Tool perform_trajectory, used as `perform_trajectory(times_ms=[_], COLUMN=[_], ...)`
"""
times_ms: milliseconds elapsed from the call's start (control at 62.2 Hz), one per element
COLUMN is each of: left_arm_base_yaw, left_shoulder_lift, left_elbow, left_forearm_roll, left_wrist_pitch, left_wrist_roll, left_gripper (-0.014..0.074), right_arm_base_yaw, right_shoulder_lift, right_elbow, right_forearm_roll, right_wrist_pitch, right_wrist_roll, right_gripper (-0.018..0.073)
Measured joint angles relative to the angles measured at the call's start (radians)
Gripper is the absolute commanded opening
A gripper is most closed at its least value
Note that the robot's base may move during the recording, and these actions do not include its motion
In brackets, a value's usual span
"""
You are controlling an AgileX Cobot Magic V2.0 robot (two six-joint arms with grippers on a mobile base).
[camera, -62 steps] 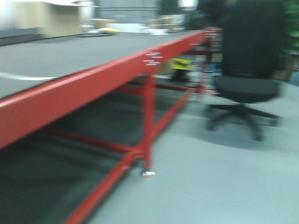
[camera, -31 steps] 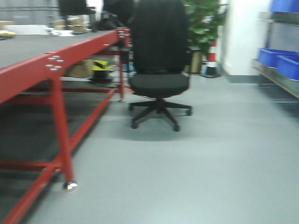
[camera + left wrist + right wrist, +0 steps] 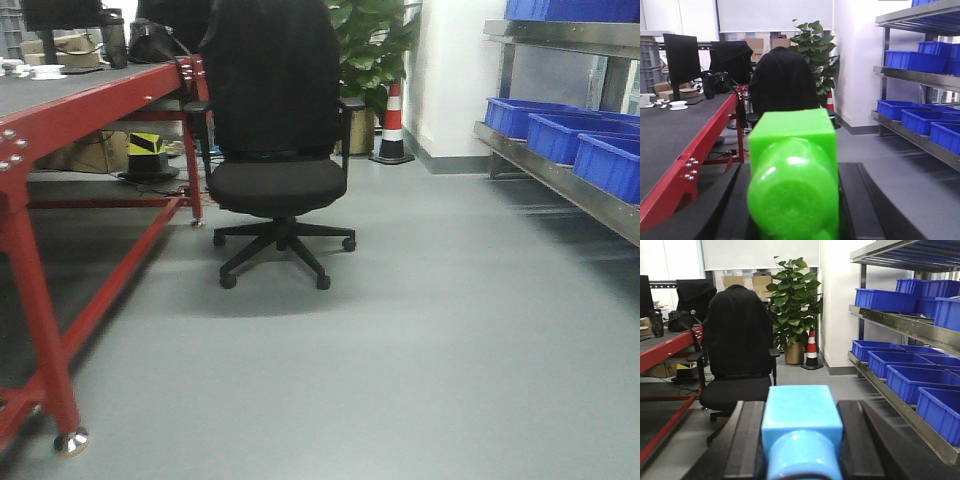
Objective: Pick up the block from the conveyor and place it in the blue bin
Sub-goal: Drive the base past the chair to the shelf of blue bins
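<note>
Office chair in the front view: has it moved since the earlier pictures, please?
No: the chair stays beside the red table's far leg; both slid left together.

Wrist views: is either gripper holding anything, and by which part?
Left gripper clamps the green block by its side faces; right gripper, the blue block likewise.

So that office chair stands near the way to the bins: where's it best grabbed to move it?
Likely the armrest on the aisle side of the office chair, taken from above: it juts out bare and level, while loose dark cloth seems draped over the back and could slip.
</note>
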Motion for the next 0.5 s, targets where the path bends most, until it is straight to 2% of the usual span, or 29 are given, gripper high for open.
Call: perform_trajectory(times_ms=[499], left_arm_base_yaw=[0.000], left_shoulder_lift=[0.000], left_elbow=[0.000], left_forearm_roll=[0.000], left_wrist_pitch=[0.000], left_wrist_roll=[0.000], left_gripper=[-0.0111], right_arm_base_yaw=[0.000], right_shoulder_lift=[0.000], right_elbow=[0.000], right_forearm_roll=[0.000], right_wrist_pitch=[0.000], right_wrist_roll=[0.000], right_gripper=[-0.0162])
